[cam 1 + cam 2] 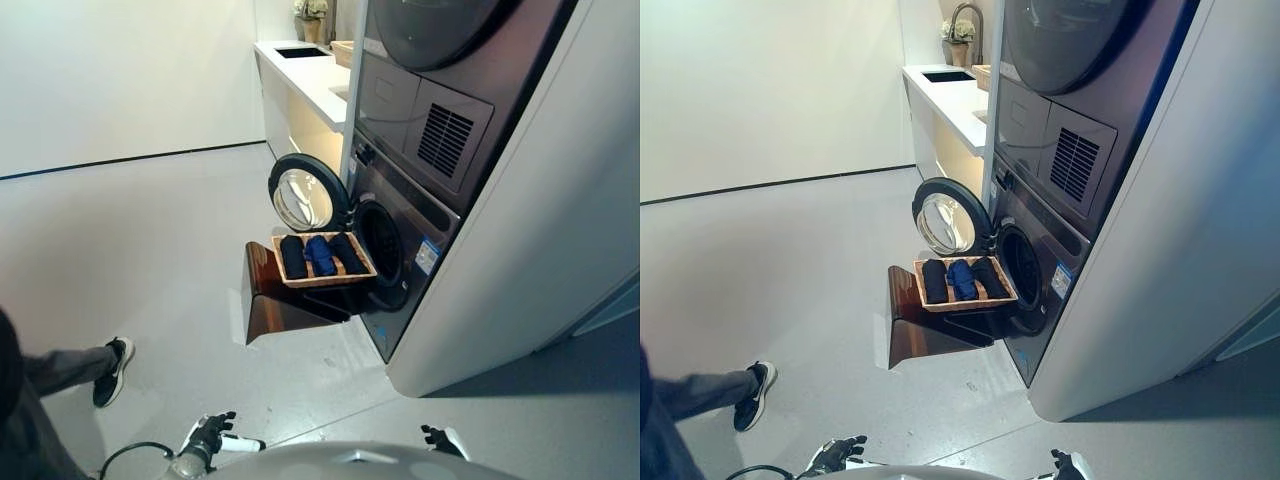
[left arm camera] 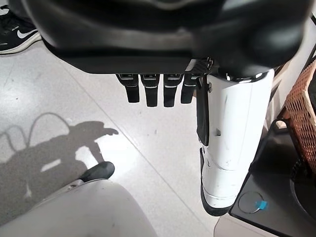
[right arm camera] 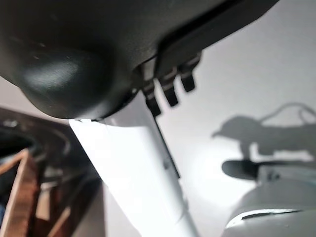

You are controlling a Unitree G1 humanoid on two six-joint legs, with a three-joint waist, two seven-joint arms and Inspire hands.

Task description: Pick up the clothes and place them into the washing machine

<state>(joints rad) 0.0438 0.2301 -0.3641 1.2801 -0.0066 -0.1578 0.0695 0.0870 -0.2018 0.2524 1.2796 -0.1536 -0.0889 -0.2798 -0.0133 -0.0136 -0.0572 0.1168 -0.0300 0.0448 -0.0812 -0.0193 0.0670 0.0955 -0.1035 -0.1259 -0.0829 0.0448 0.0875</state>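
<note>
A wicker basket (image 1: pixel 283 271) rests on a brown stand (image 1: pixel 270 300) in front of the washing machine (image 1: pixel 400 250). In it lie a black garment (image 1: pixel 293 257), a blue garment (image 1: pixel 320 255) and another dark garment (image 1: pixel 347 252), side by side. The machine's round door (image 1: pixel 303 196) stands open to the left of the drum opening (image 1: pixel 381 240). My left hand (image 1: pixel 210 433) hangs well above the floor, well short of the basket, fingers straight and holding nothing. My right hand (image 1: pixel 440 439) also hangs well above the floor and holds nothing, fingers relaxed (image 3: pixel 170 91).
A person's leg and black shoe (image 1: pixel 112 370) are on the floor at the left. A dryer (image 1: pixel 430 60) is stacked above the washer inside a white cabinet (image 1: pixel 560 230). A white counter (image 1: pixel 305 70) with a sink runs behind. Grey floor spreads to the left.
</note>
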